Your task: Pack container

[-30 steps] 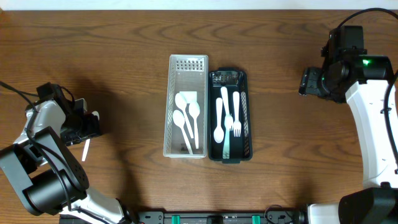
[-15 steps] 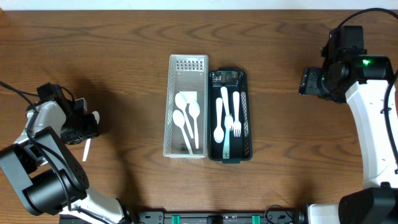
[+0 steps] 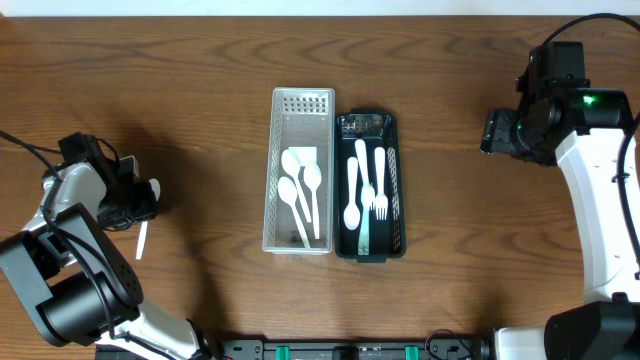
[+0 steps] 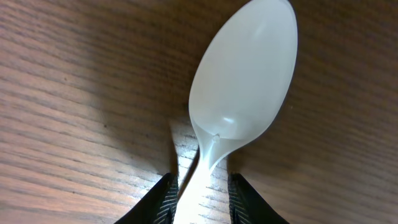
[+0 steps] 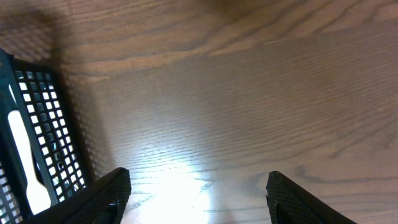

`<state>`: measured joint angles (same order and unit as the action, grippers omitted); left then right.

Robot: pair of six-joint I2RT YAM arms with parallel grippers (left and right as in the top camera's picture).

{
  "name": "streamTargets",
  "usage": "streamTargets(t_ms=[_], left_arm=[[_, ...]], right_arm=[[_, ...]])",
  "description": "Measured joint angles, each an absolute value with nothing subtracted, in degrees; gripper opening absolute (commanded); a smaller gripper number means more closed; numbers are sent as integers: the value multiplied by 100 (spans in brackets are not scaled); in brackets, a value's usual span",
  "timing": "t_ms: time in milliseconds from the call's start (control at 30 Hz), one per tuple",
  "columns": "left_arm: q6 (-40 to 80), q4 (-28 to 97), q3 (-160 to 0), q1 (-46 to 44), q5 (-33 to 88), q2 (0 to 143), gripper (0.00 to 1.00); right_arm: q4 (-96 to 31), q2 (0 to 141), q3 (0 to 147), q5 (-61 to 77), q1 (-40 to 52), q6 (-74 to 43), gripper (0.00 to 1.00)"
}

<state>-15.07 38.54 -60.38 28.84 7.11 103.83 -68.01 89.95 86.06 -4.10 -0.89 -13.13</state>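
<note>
A white plastic spoon (image 4: 242, 93) lies on the wood table at the far left; it also shows in the overhead view (image 3: 141, 240). My left gripper (image 4: 200, 190) straddles its handle with the jaws narrowed. The handle rests against the left jaw, with a gap to the right jaw. A clear basket (image 3: 272, 170) holds three white spoons. A black basket (image 3: 401, 180) beside it holds several white forks and other utensils. My right gripper (image 5: 196, 199) is wide open and empty above bare table, right of the black basket (image 5: 37, 124).
The two baskets stand side by side in the middle of the table. Wood table surface lies between each arm and the baskets. The arm bases are at the front corners.
The left gripper and the spoon have shifted slightly; the spoon's handle has swung a little to the right. The right arm has not moved.
</note>
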Motion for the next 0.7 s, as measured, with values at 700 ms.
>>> streamTargets(t_ms=[700], left_arm=[[-1505,3555,-6007,2884,711,10486,28]], right_arm=[[-6921,8995,8606,-410,-89,-1313,73]])
